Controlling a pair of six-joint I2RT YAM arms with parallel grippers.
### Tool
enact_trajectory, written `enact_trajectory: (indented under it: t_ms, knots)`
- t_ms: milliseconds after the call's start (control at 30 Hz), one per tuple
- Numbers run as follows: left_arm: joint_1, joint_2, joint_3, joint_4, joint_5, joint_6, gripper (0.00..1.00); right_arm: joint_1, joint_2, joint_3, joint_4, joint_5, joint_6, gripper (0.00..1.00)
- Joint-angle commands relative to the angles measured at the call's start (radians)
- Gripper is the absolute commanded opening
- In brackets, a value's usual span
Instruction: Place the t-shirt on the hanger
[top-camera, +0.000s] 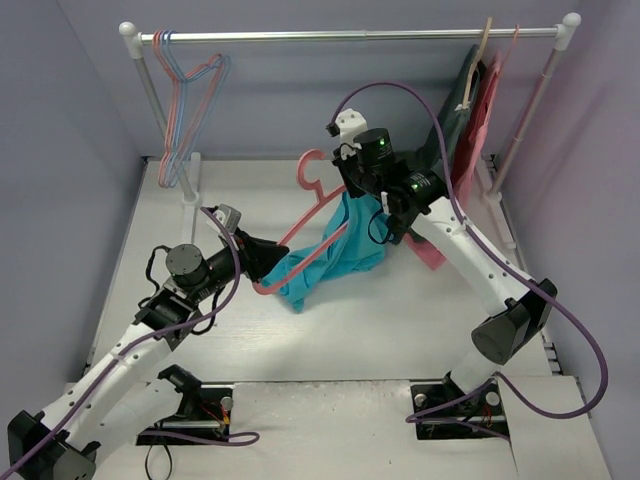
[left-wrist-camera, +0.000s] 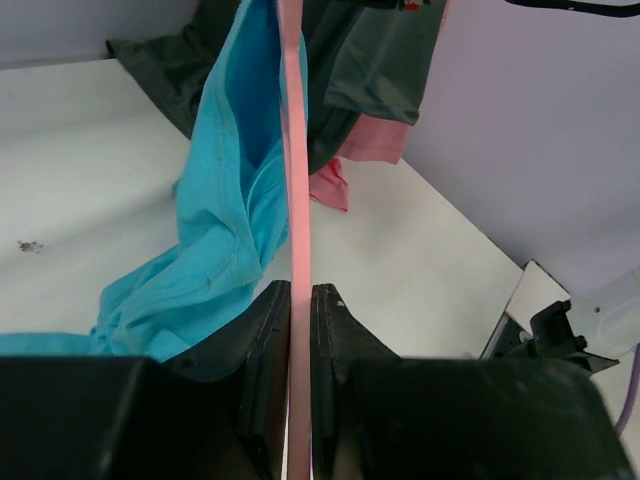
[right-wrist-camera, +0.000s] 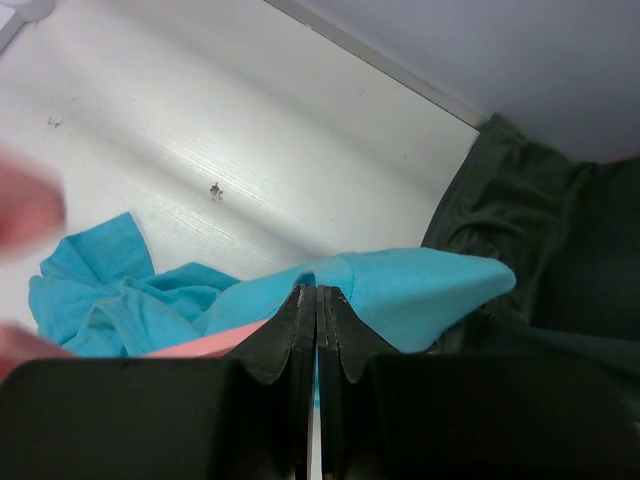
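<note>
The teal t-shirt (top-camera: 335, 255) hangs bunched in mid-table, its lower end resting on the table. The salmon-pink hanger (top-camera: 312, 178) runs slantwise through it, hook up near the right arm. My left gripper (top-camera: 262, 262) is shut on the hanger's shoulder bar, which passes between its fingers beside the t-shirt (left-wrist-camera: 225, 230). My right gripper (top-camera: 372, 198) is shut on a fold of the t-shirt (right-wrist-camera: 400, 290) and holds it lifted, with a bit of the hanger (right-wrist-camera: 200, 343) showing below the cloth.
A clothes rail (top-camera: 350, 36) spans the back. A pink and a light-blue hanger (top-camera: 185, 100) hang at its left end. A dark grey-green garment (top-camera: 455, 110) and a pink garment (top-camera: 485, 120) hang at its right end, close behind my right arm.
</note>
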Motion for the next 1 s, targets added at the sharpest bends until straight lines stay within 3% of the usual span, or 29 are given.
enact_trajectory:
  t_ms: [0,133,500,967]
  knots:
    - [-0.034,0.004,0.035,0.189,0.035,-0.028,0.00,0.018,-0.004,0.052,0.052,-0.008,-0.026,0.00]
    - [-0.038,-0.016,0.006,0.237,0.014,-0.058,0.00,0.016,-0.024,0.027,0.040,0.018,-0.047,0.00]
    - [-0.039,0.036,-0.033,0.373,-0.037,-0.099,0.00,0.125,-0.088,0.004,0.056,-0.099,-0.087,0.00]
    - [-0.045,0.059,-0.024,0.465,-0.090,-0.036,0.00,0.157,-0.159,-0.027,0.006,-0.163,-0.078,0.00]
